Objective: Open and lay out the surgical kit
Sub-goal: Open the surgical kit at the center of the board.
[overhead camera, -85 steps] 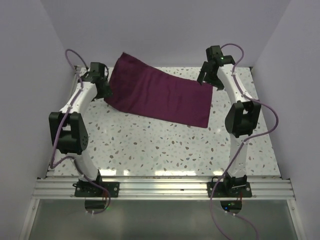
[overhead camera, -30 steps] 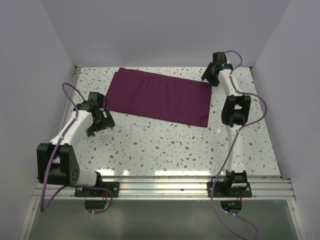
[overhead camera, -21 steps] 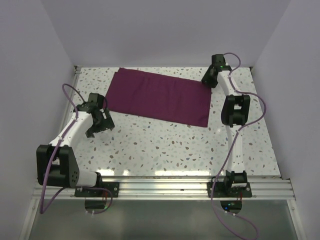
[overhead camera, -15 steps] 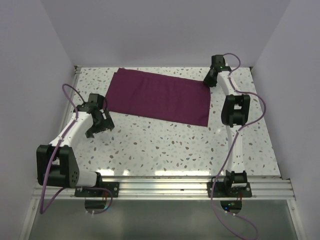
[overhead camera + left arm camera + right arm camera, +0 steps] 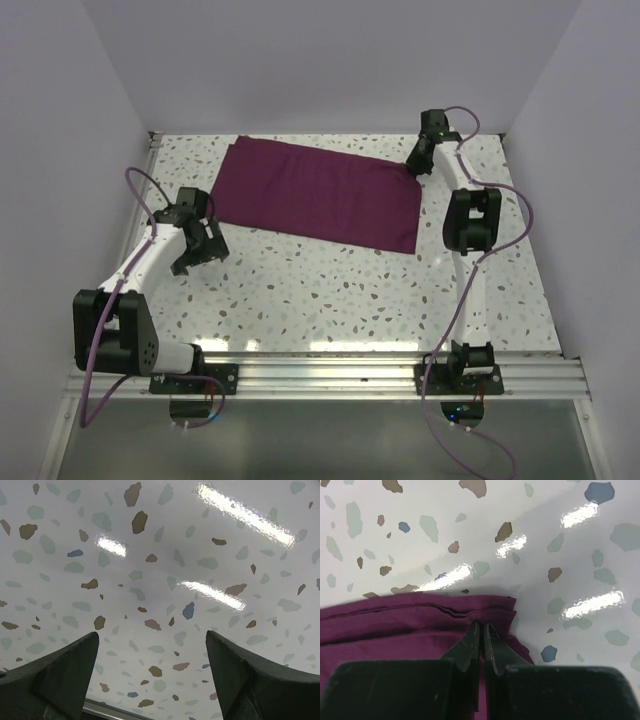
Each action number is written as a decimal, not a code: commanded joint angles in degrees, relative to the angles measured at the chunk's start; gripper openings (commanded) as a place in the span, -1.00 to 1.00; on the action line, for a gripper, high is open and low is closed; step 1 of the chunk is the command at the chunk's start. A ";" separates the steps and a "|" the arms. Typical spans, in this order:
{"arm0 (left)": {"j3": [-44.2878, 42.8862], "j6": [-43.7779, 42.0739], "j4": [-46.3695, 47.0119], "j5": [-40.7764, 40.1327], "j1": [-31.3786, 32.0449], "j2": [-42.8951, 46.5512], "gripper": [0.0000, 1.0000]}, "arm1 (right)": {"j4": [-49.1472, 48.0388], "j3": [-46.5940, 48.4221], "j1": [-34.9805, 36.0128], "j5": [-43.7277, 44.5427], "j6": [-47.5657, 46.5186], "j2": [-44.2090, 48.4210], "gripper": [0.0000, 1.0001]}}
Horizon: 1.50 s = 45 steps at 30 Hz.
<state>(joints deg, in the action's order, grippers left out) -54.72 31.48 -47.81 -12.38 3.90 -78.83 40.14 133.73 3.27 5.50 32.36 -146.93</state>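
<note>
Now the right gripper (image 5: 481,626) pinches the maroon cloth wrap's (image 5: 395,630) folded corner; the left gripper (image 5: 151,636) hangs open above the speckled surface (image 5: 165,540).

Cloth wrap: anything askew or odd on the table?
Only slightly: the cloth wrap lies flat but skewed to the table edges, and at the corner under the right gripper its folded layers are offset. No tears or spills show.
</note>
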 commanded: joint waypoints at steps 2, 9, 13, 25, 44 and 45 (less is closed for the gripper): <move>0.49 -1.78 2.20 0.16 0.23 0.96 0.83 | 3.45 0.21 1.47 2.15 -1.86 7.53 -0.92; 1.72 -2.92 4.04 1.13 0.14 2.27 0.83 | 6.70 0.57 3.76 4.78 -3.35 11.05 -0.81; 2.60 -3.97 4.39 1.31 0.14 3.59 0.83 | 8.90 1.27 4.73 6.10 -3.62 11.76 -0.68; 3.57 -5.38 4.66 3.24 0.14 7.46 0.84 | 13.47 -1.98 5.96 7.86 -4.06 12.55 -0.70; 1.38 -4.94 0.36 2.28 0.14 11.41 0.83 | 10.22 -7.61 6.84 5.58 -7.04 12.20 -1.00; -0.54 -5.03 -0.52 1.67 0.14 12.37 0.85 | 10.22 -7.43 6.84 4.36 -7.31 12.81 -1.00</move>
<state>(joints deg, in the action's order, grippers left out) -50.92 27.20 -46.17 -9.23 3.90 -69.43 51.42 125.21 9.98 12.21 26.81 -137.82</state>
